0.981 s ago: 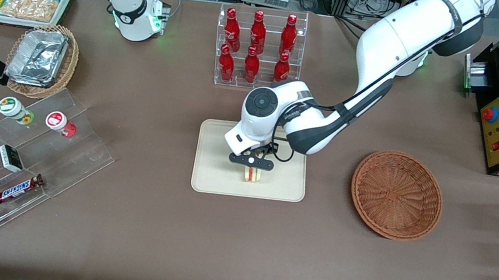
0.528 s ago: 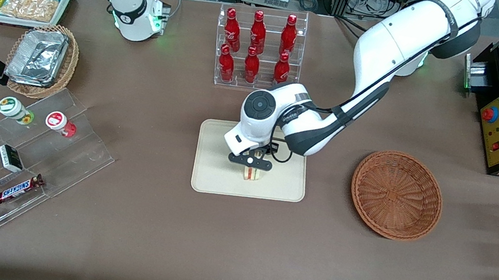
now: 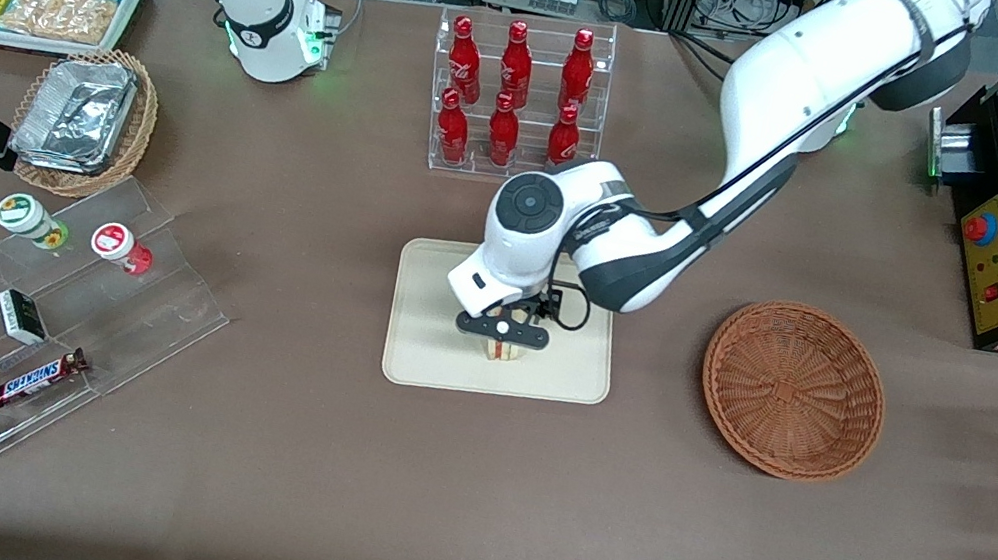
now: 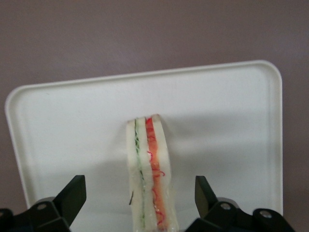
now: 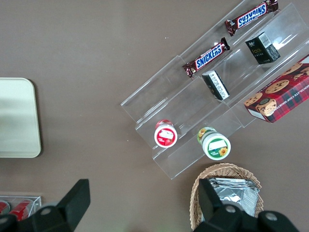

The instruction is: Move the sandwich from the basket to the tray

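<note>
Sandwich (image 4: 148, 169) is standing on its edge on the cream tray (image 3: 425, 359), in the tray's middle part, with its green and red-orange filling stripes facing up toward the wrist camera. The left arm's gripper (image 3: 502, 333) is hovering directly above it, and its jaws are spread wide: in the wrist view the two black fingertips (image 4: 72, 193) are sitting well out to either side of the bread, with bare tray showing between each tip and the sandwich, so nothing is being grasped. The reddish-brown woven basket (image 3: 793, 390) is lying on the brown table (image 3: 305, 471) beside the tray, toward the working arm's end, apart from it. Farther from the front camera than the tray, a clear acrylic rack of red soda bottles (image 3: 513, 100) is standing upright. Toward the parked arm's end of the table, a tiered clear display stand (image 3: 42, 346) is holding Snickers bars (image 3: 37, 377), small dark boxes and two round lidded cups, near a lighter wicker basket with a crinkled foil container (image 3: 80, 117).
</note>
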Robot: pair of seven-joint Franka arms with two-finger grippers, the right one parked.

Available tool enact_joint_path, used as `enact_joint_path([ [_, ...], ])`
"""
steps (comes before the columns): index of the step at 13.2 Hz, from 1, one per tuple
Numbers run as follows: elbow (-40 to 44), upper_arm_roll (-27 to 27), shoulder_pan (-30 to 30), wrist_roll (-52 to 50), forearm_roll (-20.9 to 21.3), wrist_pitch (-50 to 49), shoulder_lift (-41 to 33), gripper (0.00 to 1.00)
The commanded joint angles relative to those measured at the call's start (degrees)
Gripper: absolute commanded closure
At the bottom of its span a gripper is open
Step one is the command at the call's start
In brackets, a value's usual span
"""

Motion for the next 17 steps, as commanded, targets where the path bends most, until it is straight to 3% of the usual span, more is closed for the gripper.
enact_joint_path([
  [1,-1.0,-0.5,2.5,-0.1,-2.4,-4.4,-5.9,0.01],
  [6,-1.0,-0.5,9.4,1.0,-11.1,-14.2,-16.5,0.01],
  [9,-1.0,-0.4,14.7,7.5,-15.0,-19.8,-21.6,0.01],
  [17,-1.0,-0.2,22.1,8.7,-15.2,-25.5,-28.9,0.01],
])
